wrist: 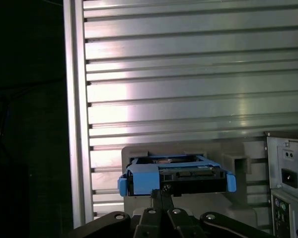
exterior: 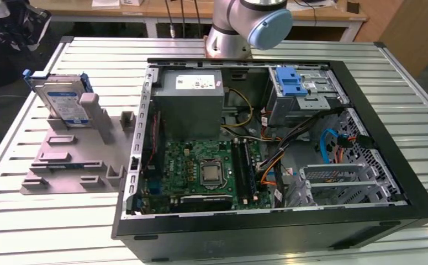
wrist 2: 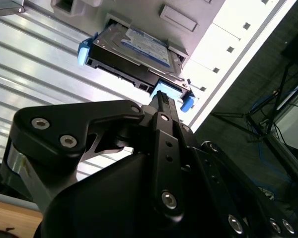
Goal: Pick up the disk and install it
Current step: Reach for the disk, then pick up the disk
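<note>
The disk (exterior: 61, 102) is a silver-grey drive with a white-and-blue label in a blue carrier. It stands on edge in a grey holder (exterior: 74, 160) on the exterior view's left, beside the open computer case (exterior: 273, 221). In both wrist views the disk (wrist 2: 139, 47) (wrist: 174, 174) lies just beyond my black gripper (wrist 2: 161, 99) (wrist: 160, 192). The fingers are shut together with nothing between them, and they are apart from the disk.
Inside the case sit a grey power-supply box (exterior: 188, 99), a green motherboard (exterior: 206, 171) and a silver cage with a blue latch (exterior: 299, 88). The arm's base (exterior: 232, 38) stands behind the case. The slatted metal table (exterior: 37, 221) ends close to the holder.
</note>
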